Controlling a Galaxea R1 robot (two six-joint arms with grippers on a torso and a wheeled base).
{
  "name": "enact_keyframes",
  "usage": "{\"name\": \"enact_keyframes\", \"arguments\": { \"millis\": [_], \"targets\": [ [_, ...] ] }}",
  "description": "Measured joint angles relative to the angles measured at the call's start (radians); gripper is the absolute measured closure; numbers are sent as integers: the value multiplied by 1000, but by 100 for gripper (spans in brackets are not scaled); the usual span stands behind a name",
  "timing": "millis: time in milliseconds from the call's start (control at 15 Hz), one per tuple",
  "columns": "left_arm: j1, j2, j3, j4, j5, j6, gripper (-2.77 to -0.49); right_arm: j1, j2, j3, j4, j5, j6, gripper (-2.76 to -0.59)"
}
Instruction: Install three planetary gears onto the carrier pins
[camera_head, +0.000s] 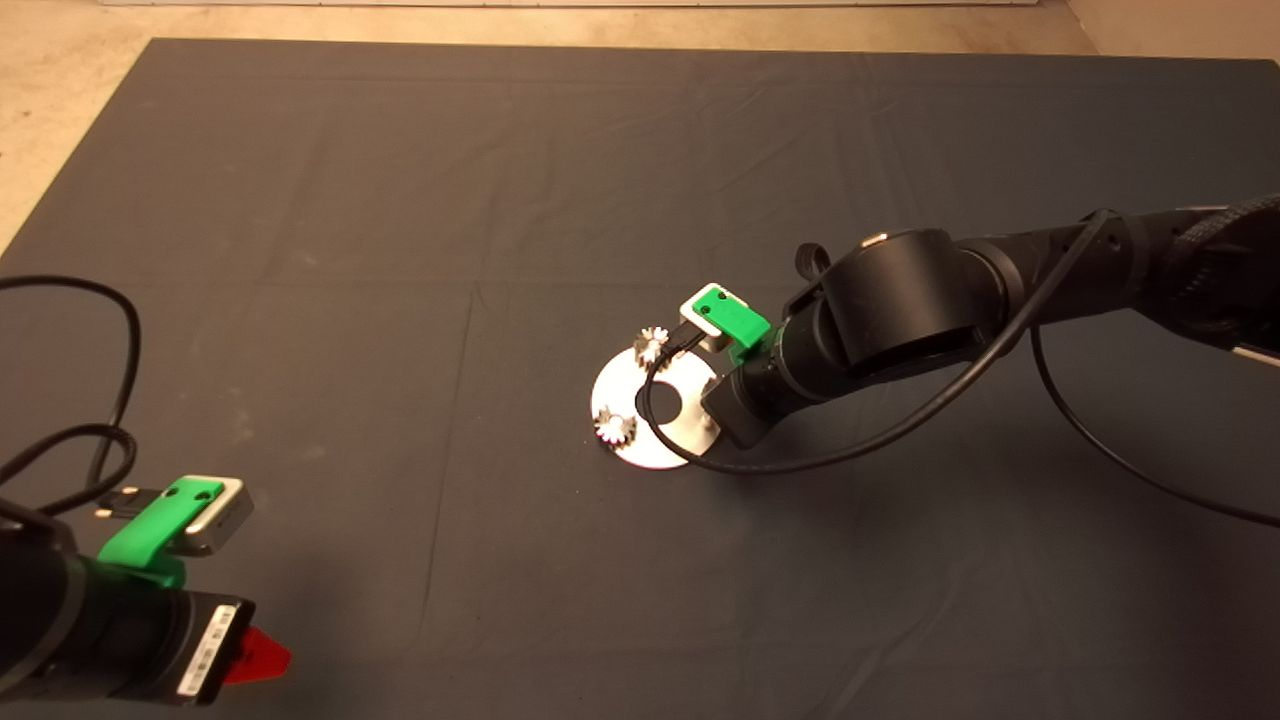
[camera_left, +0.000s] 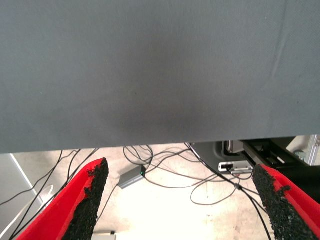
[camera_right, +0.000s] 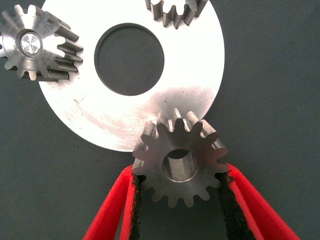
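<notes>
While the right gripper (camera_right: 179, 200) clamps a third gear (camera_right: 179, 162) over the disc (camera_right: 135, 107) rim, its pin is hidden beneath. Two gears (camera_right: 37, 45) sit pinned (one (camera_right: 175, 11) cut off). Left gripper (camera_left: 182, 200) parked at the mat's (camera_head: 400, 200) near-left edge, fingers apart.

Looks like a robotics lab or test workshop to me. There's a plain dark mat (camera_head: 400, 200) laid over a table on a bare pale floor (camera_head: 60, 90), and past the mat's edge you get loose black cables (camera_left: 165, 170) tangled on the floor, a small grey box (camera_left: 132, 177), and some equipment frame.
</notes>
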Motion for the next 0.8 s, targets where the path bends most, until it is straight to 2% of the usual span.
{"name": "enact_keyframes", "arguments": {
  "millis": [200,467,800],
  "targets": [
    [8,0,0,0,0,0,-204,-7,5,-13,0,0,-3,-95],
    [11,0,0,0,1,0,-204,-37,9,-25,-1,0,-9,-95],
    [20,-2,0,0,0,0,-204,-38,19,-29,-2,1,-11,-95]
  ]
}}
